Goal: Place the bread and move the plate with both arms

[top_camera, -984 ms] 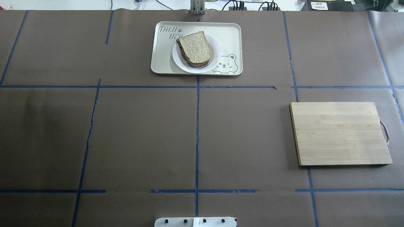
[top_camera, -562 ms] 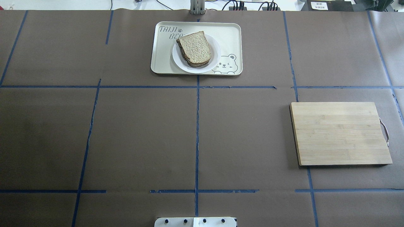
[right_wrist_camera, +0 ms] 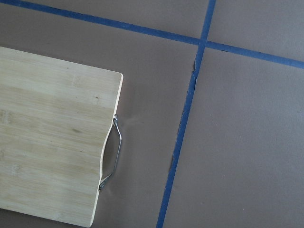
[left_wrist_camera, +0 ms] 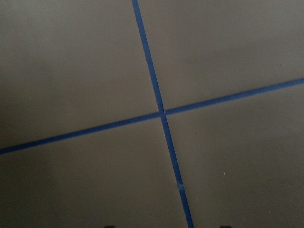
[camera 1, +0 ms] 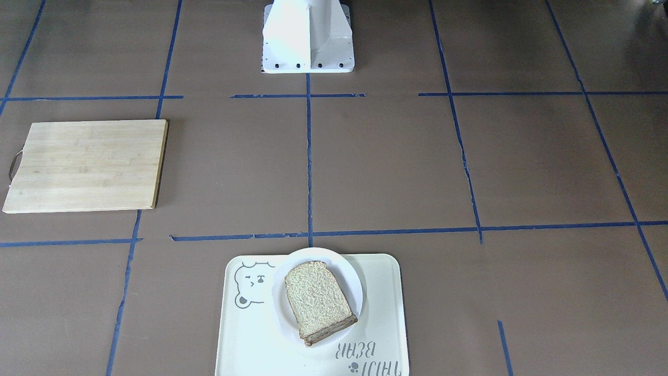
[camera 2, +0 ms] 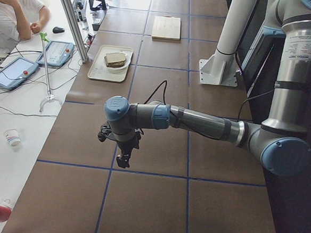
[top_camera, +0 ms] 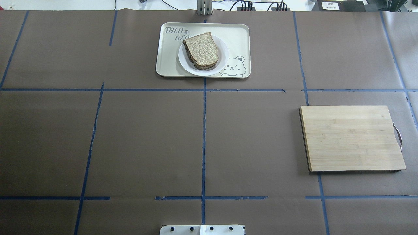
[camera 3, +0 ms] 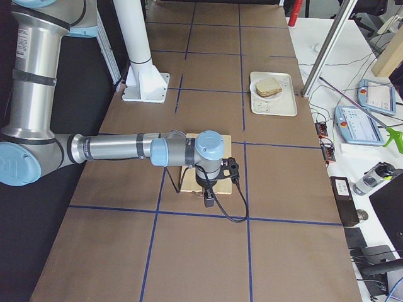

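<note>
At the far edge of the table, the bread [top_camera: 202,49] lies flat on the plate [top_camera: 223,59], its speckled face up and a darker layer showing under its edge; seen from across the table the slice [camera 1: 318,300] covers most of the white plate [camera 1: 350,282]. The plate sits inside the cream tray [top_camera: 169,63] with the bear drawing, overlapping the tray's edge on the robot's side. A wooden cutting board [top_camera: 352,138] lies well apart from the tray, on the robot's right half of the brown table [top_camera: 147,140], which is marked off by blue tape [top_camera: 204,130]. Neither arm reaches the tray. The left arm [camera 2: 198,122] stretches low over the table's left end, its left gripper [camera 2: 123,159] pointing down above a crossing of tape lines; its fingers are spread. The right arm [camera 3: 119,148] extends over the right end, the right gripper [camera 3: 209,201] hanging near the board's metal handle [right_wrist_camera: 110,156]; its finger state cannot be told. An operator [camera 2: 13,10] sits beside the table, beyond the tray
</note>
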### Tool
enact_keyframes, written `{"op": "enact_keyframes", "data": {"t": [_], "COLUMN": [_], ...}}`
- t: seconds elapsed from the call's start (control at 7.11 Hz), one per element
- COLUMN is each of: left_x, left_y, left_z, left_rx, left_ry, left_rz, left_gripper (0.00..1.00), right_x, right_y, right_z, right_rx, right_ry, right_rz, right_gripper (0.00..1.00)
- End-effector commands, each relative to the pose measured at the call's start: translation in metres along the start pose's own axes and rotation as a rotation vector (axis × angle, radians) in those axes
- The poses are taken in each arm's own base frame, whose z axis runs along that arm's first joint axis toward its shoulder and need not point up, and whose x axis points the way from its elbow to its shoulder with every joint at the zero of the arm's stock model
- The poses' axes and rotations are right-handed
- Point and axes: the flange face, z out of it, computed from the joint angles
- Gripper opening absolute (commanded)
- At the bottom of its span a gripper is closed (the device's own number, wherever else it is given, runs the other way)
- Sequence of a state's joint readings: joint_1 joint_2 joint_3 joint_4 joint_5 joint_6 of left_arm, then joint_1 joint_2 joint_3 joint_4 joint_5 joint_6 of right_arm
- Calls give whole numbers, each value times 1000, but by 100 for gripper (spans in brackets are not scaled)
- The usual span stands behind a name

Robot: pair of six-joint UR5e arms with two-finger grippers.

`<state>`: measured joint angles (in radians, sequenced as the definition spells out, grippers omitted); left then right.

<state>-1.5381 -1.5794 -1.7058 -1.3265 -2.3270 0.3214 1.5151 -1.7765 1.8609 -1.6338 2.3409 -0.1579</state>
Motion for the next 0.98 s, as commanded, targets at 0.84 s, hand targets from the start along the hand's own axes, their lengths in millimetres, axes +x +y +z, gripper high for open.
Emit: {"op": "enact_keyframes", "data": {"t": [0.84], "left_x": [6], "left_y": [6], "left_z": [-5], "left_rx": [68], "left_ry": [75], "left_rz": [-144], "left_gripper": [100], "right_x": [8], "right_y": [8], "right_z": [-5], "right_rx": [-49], "right_ry": [35], "right_rz": [54], "right_gripper": [100]}}
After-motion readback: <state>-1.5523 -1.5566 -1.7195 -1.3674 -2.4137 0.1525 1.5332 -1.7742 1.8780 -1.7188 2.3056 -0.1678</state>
